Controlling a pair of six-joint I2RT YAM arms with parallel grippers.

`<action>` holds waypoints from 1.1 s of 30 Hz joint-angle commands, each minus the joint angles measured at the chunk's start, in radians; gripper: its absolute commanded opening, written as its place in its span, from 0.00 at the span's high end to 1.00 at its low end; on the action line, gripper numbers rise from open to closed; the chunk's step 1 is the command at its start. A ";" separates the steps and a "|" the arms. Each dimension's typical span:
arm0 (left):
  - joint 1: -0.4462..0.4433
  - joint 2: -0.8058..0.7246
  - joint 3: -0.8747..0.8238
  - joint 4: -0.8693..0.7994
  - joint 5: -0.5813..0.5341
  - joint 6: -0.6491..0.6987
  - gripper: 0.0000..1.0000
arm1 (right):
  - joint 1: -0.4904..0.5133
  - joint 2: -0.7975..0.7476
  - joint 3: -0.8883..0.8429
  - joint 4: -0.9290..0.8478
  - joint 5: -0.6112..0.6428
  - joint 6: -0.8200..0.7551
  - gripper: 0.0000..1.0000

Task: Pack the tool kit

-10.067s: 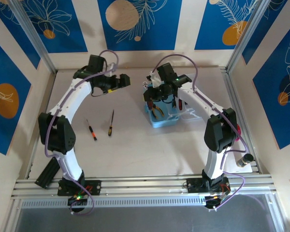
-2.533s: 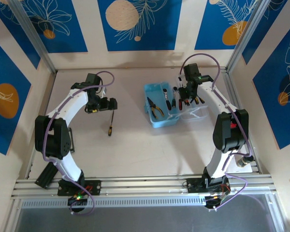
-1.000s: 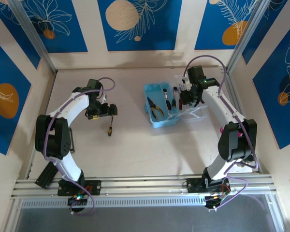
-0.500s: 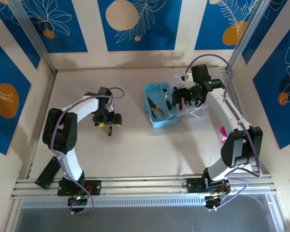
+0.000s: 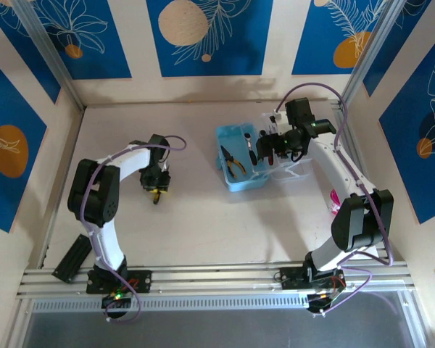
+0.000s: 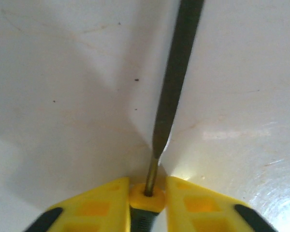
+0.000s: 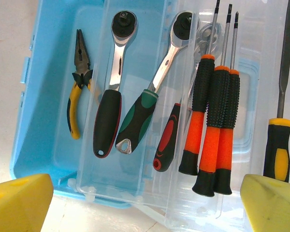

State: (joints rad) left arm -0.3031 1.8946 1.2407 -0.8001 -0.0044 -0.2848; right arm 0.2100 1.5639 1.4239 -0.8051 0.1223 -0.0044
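Observation:
A black-and-yellow screwdriver [image 5: 156, 193] lies on the table left of centre. My left gripper [image 5: 157, 181] is down on it and shut. In the left wrist view the yellow fingers [image 6: 96, 208] press both sides of the handle's yellow collar [image 6: 146, 197], and the dark shaft [image 6: 176, 82] points away. The light-blue tool kit case [image 5: 232, 134] lies open, with yellow-handled pliers [image 7: 77, 82], two ratchet wrenches [image 7: 111, 87], orange-handled screwdrivers [image 7: 212, 125] and a yellow-handled tool [image 7: 279, 150] inside. My right gripper [image 5: 272, 145] hovers over it, open and holding nothing [image 7: 145, 208].
The case's clear tray [image 5: 290, 170] sticks out to the right of the blue shell. A pink object [image 5: 333, 199] sits by the right arm's elbow. A black bar [image 5: 72, 254] lies near the left arm's base. Walls close in the table at the back and sides.
My left gripper moved down over the screwdriver and closed on its handle. My right gripper opened wider and shifted well to the right over the case.

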 commanded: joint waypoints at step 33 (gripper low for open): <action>-0.094 -0.170 0.210 0.679 0.842 -0.539 1.00 | 0.231 0.047 0.027 0.234 -0.520 0.205 0.19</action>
State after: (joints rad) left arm -0.3878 1.7336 1.4612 -0.2752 0.7444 -0.7109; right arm 0.4107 1.5700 1.4197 -0.6159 -0.3218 0.1734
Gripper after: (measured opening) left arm 0.073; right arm 0.822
